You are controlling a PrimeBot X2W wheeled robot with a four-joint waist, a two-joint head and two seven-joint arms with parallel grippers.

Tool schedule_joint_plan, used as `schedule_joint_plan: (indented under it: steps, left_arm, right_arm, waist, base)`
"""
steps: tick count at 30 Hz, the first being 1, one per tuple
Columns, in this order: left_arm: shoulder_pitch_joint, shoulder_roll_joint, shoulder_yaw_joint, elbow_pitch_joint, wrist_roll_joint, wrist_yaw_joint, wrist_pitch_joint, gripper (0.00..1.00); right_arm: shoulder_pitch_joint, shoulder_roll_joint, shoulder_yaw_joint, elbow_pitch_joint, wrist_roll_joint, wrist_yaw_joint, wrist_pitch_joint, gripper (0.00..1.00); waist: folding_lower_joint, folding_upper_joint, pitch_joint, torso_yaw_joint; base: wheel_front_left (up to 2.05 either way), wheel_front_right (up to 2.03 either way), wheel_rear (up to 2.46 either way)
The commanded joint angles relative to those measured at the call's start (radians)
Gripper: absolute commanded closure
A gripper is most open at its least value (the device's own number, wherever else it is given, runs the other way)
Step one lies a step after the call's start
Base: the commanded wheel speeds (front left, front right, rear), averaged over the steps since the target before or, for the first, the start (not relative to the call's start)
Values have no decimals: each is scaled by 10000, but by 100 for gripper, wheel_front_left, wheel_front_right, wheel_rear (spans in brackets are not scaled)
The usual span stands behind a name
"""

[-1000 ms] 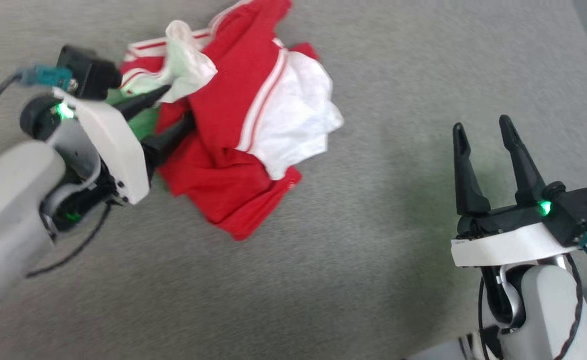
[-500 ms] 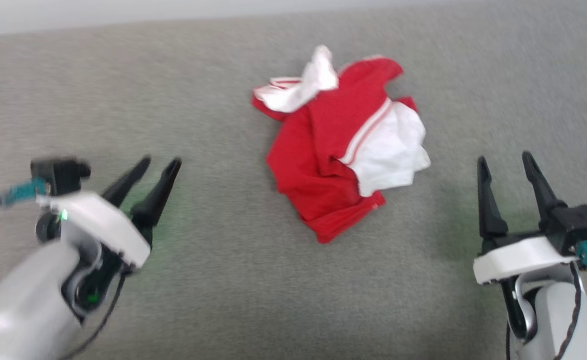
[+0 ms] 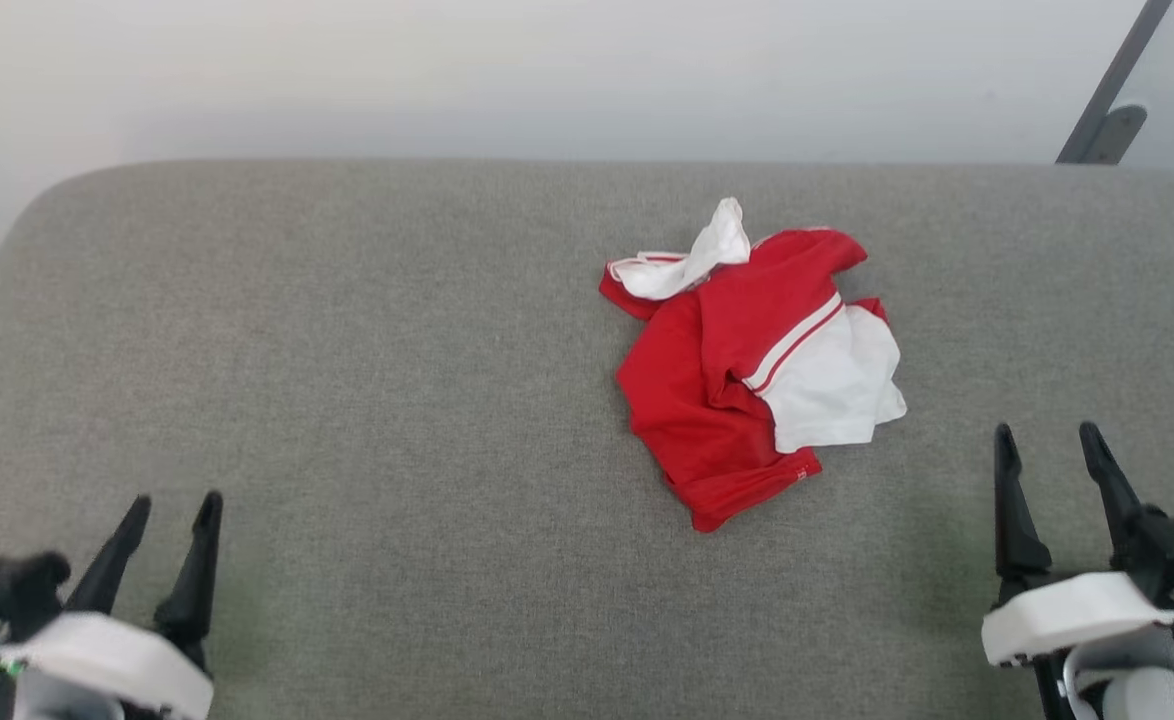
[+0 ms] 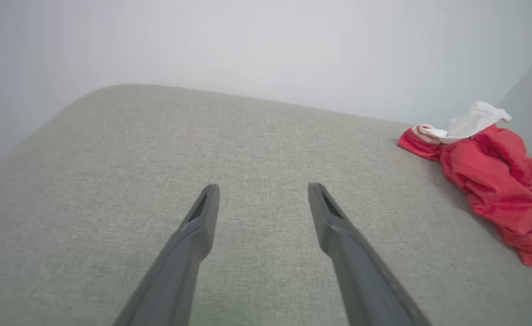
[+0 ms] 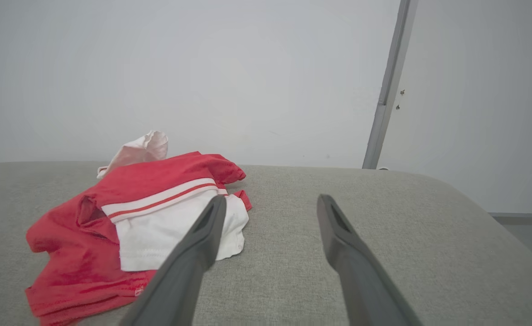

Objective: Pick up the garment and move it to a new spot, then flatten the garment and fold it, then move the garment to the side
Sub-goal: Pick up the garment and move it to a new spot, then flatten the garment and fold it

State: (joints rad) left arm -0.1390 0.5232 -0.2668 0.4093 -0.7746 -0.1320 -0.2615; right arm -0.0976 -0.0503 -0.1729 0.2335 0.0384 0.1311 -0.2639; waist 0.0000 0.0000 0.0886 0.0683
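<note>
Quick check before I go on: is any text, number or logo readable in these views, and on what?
No readable text: none.
The garment lies crumpled on the grey cushion, and its visible folds show plain red, white and striped trim, with no print.
A tiny pale mark on its red hem is too small to read.

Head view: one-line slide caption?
Crumpled red-and-white garment lies on the grey fabric surface; left gripper and right gripper hover open near the front edge, clear of it.

The left pincer (image 3: 176,498) has drawn back from the garment (image 3: 707,400) it touched before, now well apart at the near left.
</note>
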Motion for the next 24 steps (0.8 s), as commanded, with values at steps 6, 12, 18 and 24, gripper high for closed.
schedule_joint_plan:
  steps: [6,12,18,24]
  left_arm:
    - [1743,-999,2310,-1712,2681,25,-46,0]
    - [2576,-1462,2948,-2463,3643,25,-47,0]
    - [2603,-1641,3028,-2536,3746,25,-47,0]
    - [2524,-1748,3001,-2649,3731,25,-47,0]
  right_arm:
    - [521,-6,-60,-362,389,-7,-7,0]
    - [670,-4,-16,-541,542,-7,-7,0]
    - [647,-6,78,-483,527,-7,-7,0]
    - [291,-6,299,94,361,-7,264,0]
  waist:
    - [0,0,-427,-131]
    - [0,0,-486,-215]
    - [0,0,-468,-233]
    - [0,0,-344,-207]
  base:
    - [0,0,0]
    - [0,0,0]
    - [0,0,0]
    - [0,0,0]
